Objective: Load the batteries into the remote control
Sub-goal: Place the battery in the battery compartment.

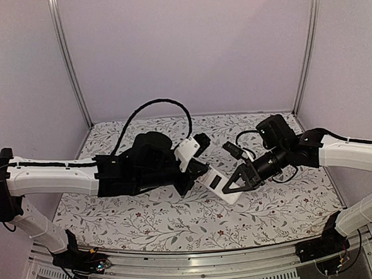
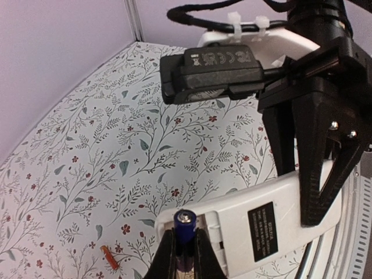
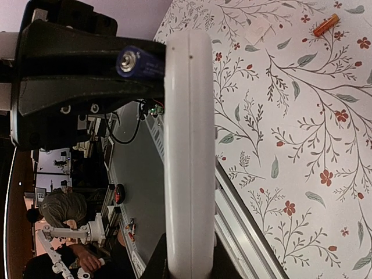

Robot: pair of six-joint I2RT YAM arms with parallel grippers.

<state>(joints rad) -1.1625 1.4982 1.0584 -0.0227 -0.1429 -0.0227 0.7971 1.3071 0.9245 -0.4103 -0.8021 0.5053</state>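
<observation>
- The right end effector [image 1: 234,186] is the nearer of the two. It is clamped down on the near right end of the remote control [image 2: 241,210] and holds it clear of the counter [image 1: 147,224]. The black-labelled back of the remote faces the left arm.
- The remote's long axis runs from near right to far left. The open bay [image 1: 214,182] sits toward the far left end, away from the grip.
- Just beyond, the left end effector [image 2: 185,258] is closed tight on the dark battery [image 2: 185,224], which lies across the fingers, tip toward the wrist camera.
- From the left wrist, the battery's tip sits right at the open bay at the remote's left end. I cannot tell whether the two touch.
- The battery appears to lie at an angle to the remote's length. In my judgement, it is already in line with the bay, and only needs to be pressed down or let go.
- The reddish-orange battery [image 3: 325,24] lies flat on the counter below, well apart from both end effectors. A small flat white piece [image 3: 256,32] lies near it. The left arm looks the nearer to this battery, but its grip is taken.
</observation>
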